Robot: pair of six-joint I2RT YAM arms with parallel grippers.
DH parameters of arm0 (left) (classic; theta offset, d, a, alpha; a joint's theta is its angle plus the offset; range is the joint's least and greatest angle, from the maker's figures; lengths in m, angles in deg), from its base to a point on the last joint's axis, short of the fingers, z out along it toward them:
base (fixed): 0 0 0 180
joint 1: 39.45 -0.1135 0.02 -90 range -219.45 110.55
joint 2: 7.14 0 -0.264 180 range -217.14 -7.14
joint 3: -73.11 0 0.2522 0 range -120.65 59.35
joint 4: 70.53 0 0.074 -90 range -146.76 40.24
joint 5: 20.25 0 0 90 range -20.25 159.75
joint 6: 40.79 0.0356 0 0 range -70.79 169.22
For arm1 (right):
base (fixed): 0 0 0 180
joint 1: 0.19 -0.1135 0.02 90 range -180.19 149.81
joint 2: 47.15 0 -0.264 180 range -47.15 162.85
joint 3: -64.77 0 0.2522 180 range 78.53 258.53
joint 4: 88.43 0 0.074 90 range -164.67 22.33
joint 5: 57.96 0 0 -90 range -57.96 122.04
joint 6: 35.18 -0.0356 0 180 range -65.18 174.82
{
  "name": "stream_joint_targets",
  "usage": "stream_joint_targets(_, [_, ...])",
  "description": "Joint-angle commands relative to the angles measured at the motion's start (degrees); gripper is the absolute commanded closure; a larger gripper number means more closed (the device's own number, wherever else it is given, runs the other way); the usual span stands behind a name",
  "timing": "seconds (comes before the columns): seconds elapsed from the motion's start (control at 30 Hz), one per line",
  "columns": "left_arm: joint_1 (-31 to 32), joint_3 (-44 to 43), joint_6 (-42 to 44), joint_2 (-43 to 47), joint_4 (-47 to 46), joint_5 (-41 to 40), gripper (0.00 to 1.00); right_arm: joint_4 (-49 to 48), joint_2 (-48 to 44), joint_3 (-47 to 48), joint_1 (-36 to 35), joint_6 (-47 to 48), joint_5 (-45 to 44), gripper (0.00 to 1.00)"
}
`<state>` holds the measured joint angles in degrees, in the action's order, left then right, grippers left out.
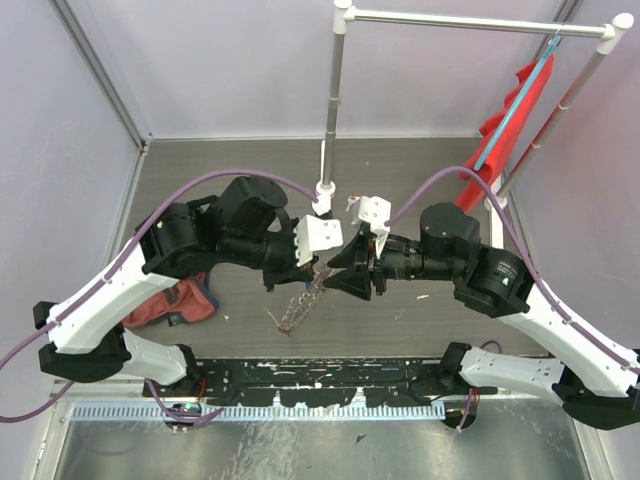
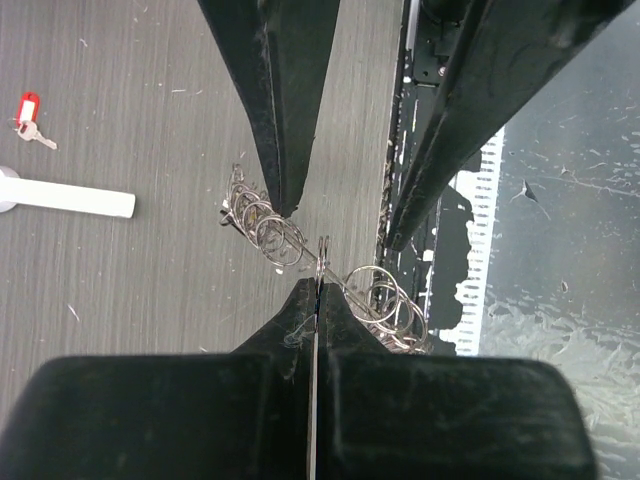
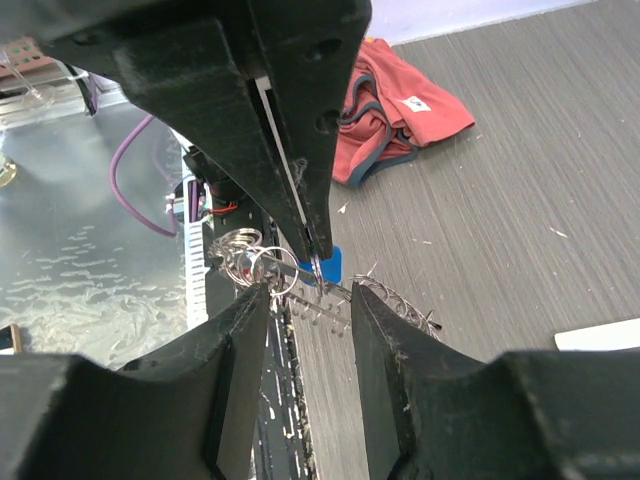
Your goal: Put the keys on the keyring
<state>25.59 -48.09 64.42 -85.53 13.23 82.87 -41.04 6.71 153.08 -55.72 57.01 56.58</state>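
Table bears red cloth, probably a key.

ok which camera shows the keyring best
The left wrist view: the keyring shows its wire coils sharply on both sides of the shut left gripper pinching it. The right wrist view shows only some coils past that gripper; the top view shows only a small, faint dangling shape.
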Motion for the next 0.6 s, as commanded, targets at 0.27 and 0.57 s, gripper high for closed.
stream_joint_targets(0.27, [0.24, -1.23, 0.71, 0.71, -1.82, 1.44, 1.00, -9.98, -1.74, -3.89, -0.28, -2.05, -1.59, 0.57])
stream_joint_targets(0.57, [0.27, 0.04, 0.62, 2.01, -3.52, 2.06, 1.00, -10.91, -1.76, -5.00, -0.28, -2.21, -1.64, 0.61])
